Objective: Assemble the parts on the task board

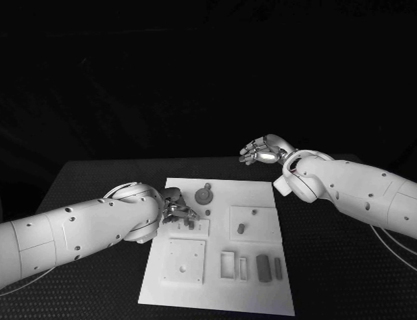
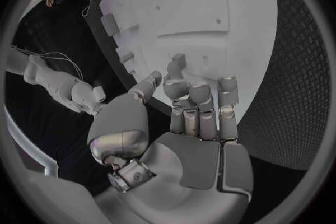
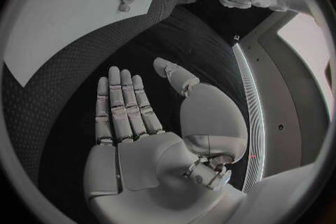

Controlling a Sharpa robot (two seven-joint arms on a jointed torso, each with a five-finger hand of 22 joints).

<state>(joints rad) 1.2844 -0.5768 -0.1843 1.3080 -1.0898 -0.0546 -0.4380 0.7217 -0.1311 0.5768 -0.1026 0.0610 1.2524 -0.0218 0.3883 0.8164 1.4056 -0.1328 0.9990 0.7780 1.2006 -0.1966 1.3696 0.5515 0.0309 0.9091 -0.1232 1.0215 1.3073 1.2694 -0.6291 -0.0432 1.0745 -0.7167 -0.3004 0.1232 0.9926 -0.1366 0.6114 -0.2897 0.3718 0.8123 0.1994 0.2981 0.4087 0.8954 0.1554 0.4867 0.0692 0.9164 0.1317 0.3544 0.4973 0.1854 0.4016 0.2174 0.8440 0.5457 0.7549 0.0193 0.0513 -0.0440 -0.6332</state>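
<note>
White task board [image 1: 256, 200] is laid mid-table, with small parts [image 1: 263, 267] set beside its empty near recesses and a gear-shaped part [image 1: 203, 195] towards its far end. Left hand [image 1: 177, 210] is held over the board's left edge, fingers curled; whether anything is gripped cannot be told. Right hand [image 1: 263, 151] is raised beyond the far right corner, fingers straight, apart and empty.

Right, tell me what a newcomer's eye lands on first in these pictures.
First the white task board in the middle of the black table, with small grey parts near its front edge and a gear-like piece toward the back. Next the left hand, fingers curled over the board's left side. The right hand hangs flat and empty beyond the board's far right corner.
</note>
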